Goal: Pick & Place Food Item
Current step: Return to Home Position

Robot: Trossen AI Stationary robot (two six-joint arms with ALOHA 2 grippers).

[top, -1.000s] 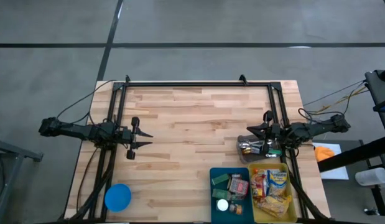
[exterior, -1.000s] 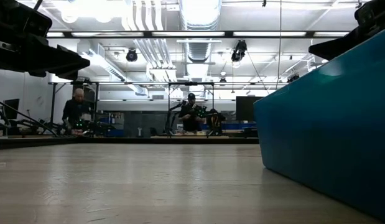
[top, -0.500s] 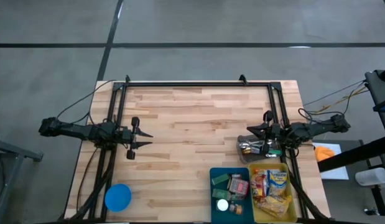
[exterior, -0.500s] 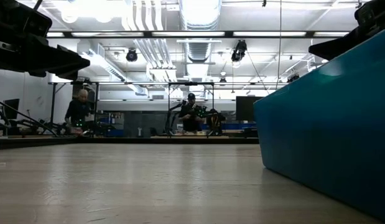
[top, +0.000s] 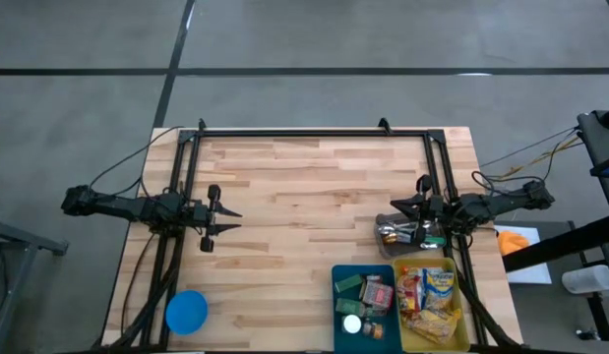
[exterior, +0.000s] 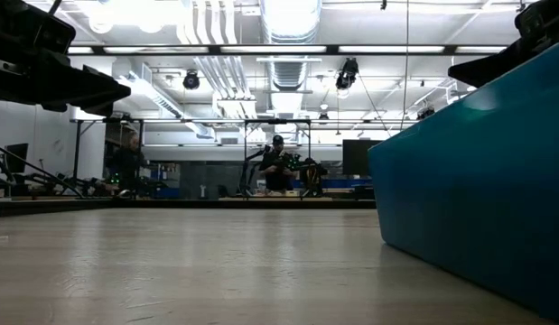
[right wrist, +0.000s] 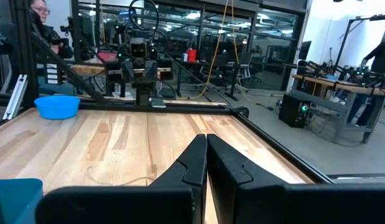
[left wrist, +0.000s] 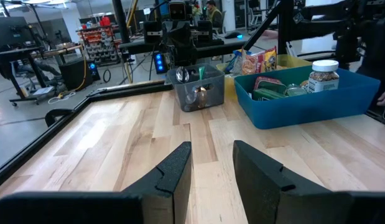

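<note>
Butcher-block table (top: 314,177), both arms parked at opposite sides, nothing in hand.
Left gripper (top: 223,220): fingers partly apart, empty. Right gripper (top: 397,209): fingers pressed together, empty, just beside the cutlery bin (top: 400,235). Food packets (top: 429,293) lie in the blue bin (top: 334,295) and yellow bin (top: 465,329), just past the cutlery bin on the right arm's side. Judged nearer: right arm; left well apart.

desk (top: 314,187): pale butcher-block wood, smooth satin | teal bin (top: 334,307): smooth moulded plastic | blue bowl (top: 186,312): smooth plastic | rail frame (top: 304,133): matt black metal | snack packets (top: 440,285): glossy printed film
</note>
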